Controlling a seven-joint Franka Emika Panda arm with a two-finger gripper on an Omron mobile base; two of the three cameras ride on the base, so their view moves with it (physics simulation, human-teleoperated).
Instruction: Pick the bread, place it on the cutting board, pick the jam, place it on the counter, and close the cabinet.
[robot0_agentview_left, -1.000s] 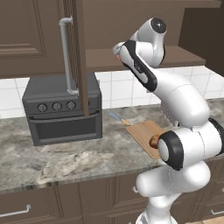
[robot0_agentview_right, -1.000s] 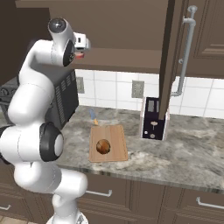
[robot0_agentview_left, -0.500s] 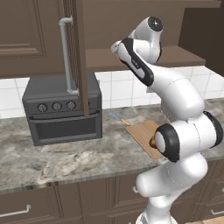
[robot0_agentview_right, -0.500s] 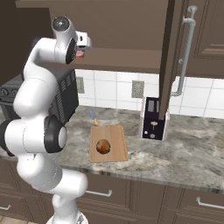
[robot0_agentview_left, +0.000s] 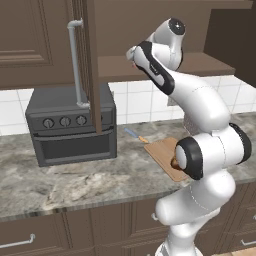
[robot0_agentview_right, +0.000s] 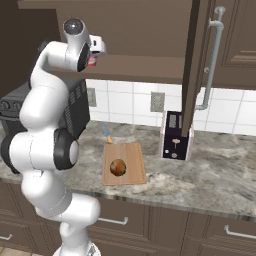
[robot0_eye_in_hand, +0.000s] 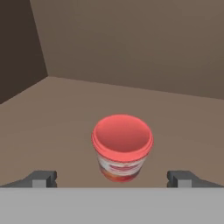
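Note:
The jam, a small red jar with a whitish band, stands on the shelf inside the open cabinet. My gripper is open, its two fingertips spread wide to either side of the jar without touching it. From the right base the gripper reaches into the cabinet with the jam red at its tip. The bread, a glossy brown bun, lies on the cutting board on the counter. My arm half hides the bread on the cutting board.
The cabinet's left door with its silver handle stands open, edge-on above a dark toaster oven. A black toaster sits under the right door. A blue-bladed utensil lies behind the board.
The hand has moved a little further into the cabinet toward the jam. The bread and board have not moved.

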